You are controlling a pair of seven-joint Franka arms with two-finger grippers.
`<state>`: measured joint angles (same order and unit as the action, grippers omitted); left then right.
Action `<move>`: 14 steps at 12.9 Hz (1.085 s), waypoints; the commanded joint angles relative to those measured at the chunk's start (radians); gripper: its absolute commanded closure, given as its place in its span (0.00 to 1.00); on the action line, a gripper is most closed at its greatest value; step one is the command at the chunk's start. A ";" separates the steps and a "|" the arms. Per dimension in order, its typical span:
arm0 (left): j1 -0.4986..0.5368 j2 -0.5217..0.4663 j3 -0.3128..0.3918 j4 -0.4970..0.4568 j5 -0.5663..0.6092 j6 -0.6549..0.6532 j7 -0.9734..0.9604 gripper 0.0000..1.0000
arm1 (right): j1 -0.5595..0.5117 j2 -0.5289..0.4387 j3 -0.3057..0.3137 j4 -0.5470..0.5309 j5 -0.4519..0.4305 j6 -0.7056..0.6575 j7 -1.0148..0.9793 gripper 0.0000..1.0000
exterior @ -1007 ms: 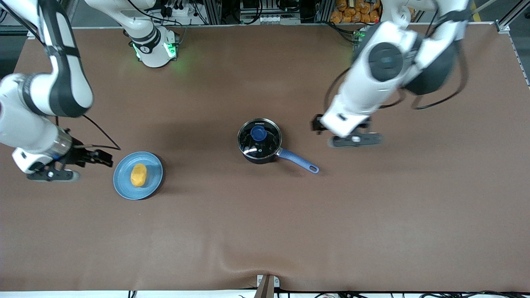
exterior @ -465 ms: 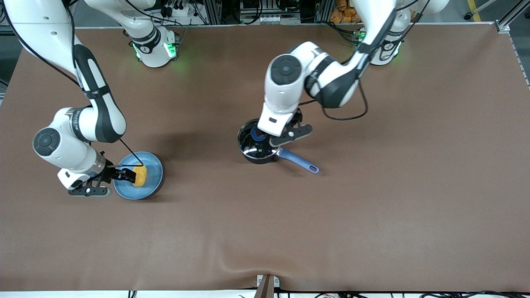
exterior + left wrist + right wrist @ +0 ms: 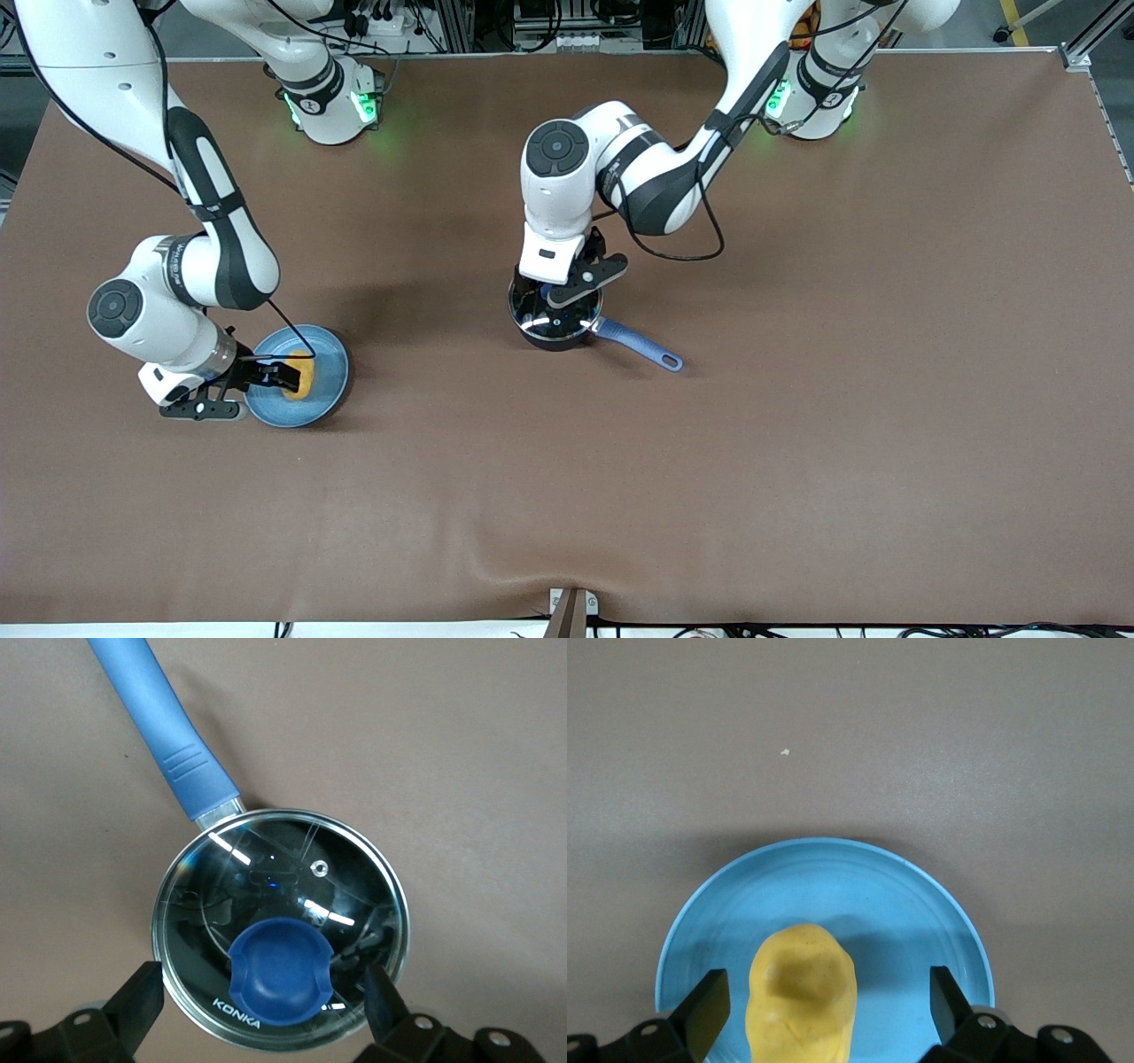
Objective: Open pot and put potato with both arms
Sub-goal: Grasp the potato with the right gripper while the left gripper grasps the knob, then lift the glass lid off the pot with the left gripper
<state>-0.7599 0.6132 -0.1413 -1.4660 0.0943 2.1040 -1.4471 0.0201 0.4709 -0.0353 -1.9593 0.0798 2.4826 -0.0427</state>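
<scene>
The black pot (image 3: 542, 326) stands mid-table with its glass lid on, and its blue handle (image 3: 640, 346) points mostly toward the left arm's end. My left gripper (image 3: 556, 294) hovers open just over the lid. In the left wrist view, the lid's blue knob (image 3: 281, 972) sits between the spread fingertips of my left gripper (image 3: 263, 994), untouched. The yellow potato (image 3: 306, 376) lies on a light-blue plate (image 3: 325, 353) toward the right arm's end. My right gripper (image 3: 279, 378) is low over the plate and open. Its wrist view has the potato (image 3: 802, 997) between the fingers of my right gripper (image 3: 824, 999), closer to one finger (image 3: 709, 1003).
The brown table mat (image 3: 797, 443) stretches around both objects. The plate's rim (image 3: 833, 847) rings the potato. A small white crumb (image 3: 784, 751) lies on the mat past the plate. Both arm bases stand at the table's edge farthest from the front camera.
My left arm swung in from its end of the table and now hangs over the pot lid. My right gripper slid from beside the plate to straddle the potato. Both stayed open.
</scene>
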 commanded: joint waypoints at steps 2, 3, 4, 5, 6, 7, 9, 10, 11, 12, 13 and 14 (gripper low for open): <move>-0.019 0.042 0.009 0.030 0.035 0.027 -0.061 0.00 | 0.018 0.011 0.003 -0.039 0.069 0.031 0.003 0.00; -0.019 0.045 0.009 0.030 0.035 0.028 -0.061 0.00 | 0.024 0.015 0.003 -0.046 0.080 0.033 0.003 0.00; -0.019 0.053 0.009 0.030 0.036 0.028 -0.061 0.00 | 0.029 0.018 0.003 -0.053 0.096 0.041 0.003 0.00; -0.022 0.057 0.009 0.030 0.036 0.030 -0.061 0.00 | 0.032 0.023 0.003 -0.061 0.098 0.056 0.001 0.00; -0.025 0.059 0.009 0.030 0.036 0.033 -0.062 0.00 | 0.032 0.032 0.003 -0.072 0.098 0.080 0.001 0.00; -0.026 0.065 0.009 0.030 0.035 0.034 -0.064 0.00 | 0.035 0.035 0.003 -0.075 0.098 0.088 0.000 0.00; -0.026 0.071 0.009 0.030 0.035 0.042 -0.064 0.00 | 0.040 0.037 0.003 -0.073 0.098 0.090 -0.002 0.00; -0.026 0.074 0.009 0.030 0.035 0.044 -0.064 0.00 | 0.038 0.037 0.003 -0.072 0.098 0.088 -0.008 0.00; -0.027 0.080 0.009 0.030 0.036 0.048 -0.064 0.05 | 0.038 0.037 0.002 -0.069 0.098 0.082 -0.011 0.08; -0.029 0.080 0.009 0.030 0.035 0.057 -0.064 0.10 | 0.040 0.037 0.002 -0.066 0.098 0.078 -0.013 0.30; -0.029 0.082 0.009 0.030 0.035 0.057 -0.064 0.21 | 0.040 0.037 0.002 -0.064 0.095 0.076 -0.014 0.51; -0.029 0.082 0.008 0.030 0.035 0.057 -0.062 0.40 | 0.038 0.037 0.002 -0.063 0.094 0.076 -0.016 0.70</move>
<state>-0.7744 0.6775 -0.1404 -1.4649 0.1009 2.1589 -1.4813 0.0543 0.5118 -0.0320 -2.0200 0.1564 2.5486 -0.0422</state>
